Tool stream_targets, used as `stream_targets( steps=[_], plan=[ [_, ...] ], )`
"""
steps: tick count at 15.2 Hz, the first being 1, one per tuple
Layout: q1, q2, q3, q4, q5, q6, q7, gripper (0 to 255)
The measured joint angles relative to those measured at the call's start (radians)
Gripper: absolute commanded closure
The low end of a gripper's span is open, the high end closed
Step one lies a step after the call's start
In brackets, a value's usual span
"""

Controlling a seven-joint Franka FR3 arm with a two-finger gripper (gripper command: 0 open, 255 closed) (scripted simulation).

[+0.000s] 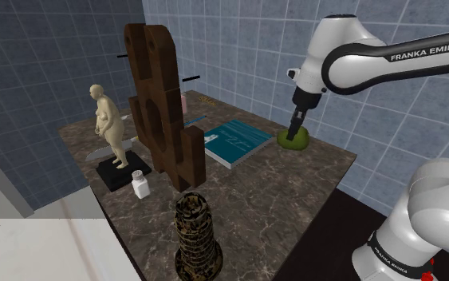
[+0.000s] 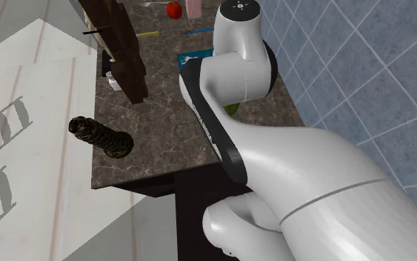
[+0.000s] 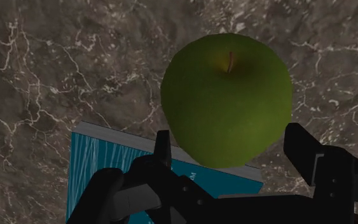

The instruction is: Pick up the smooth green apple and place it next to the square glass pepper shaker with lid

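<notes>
The green apple (image 1: 293, 142) sits on the dark marble counter (image 1: 278, 191) near its far right corner, just beside a teal book (image 1: 234, 142). My gripper (image 1: 294, 132) hangs directly over the apple, pointing down. In the wrist view the apple (image 3: 227, 98) lies stem up, and the gripper (image 3: 234, 151) is open, its fingertips (image 3: 163, 149) straddling the apple's near side without clasping it. The small white pepper shaker (image 1: 140, 184) stands far off toward the shoulder view's left, by a statue's black base. A green sliver of the apple (image 2: 233, 108) peeks out behind the arm.
A tall dark brown wooden sculpture (image 1: 163, 104) stands between the apple and the shaker, with a tan figure statue beyond the shaker. A dark patterned vase (image 1: 196, 235) stands at the counter's front edge. A red apple (image 2: 173, 9) rests at the far end. Tiled walls border the counter.
</notes>
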Motion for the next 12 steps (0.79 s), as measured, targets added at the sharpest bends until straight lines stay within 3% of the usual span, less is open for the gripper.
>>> stream_targets(
  steps=[12],
  plan=[
    [0.005, -0.009, 0.009, 0.154, 0.009, -0.164, -0.002, 255]
  ],
)
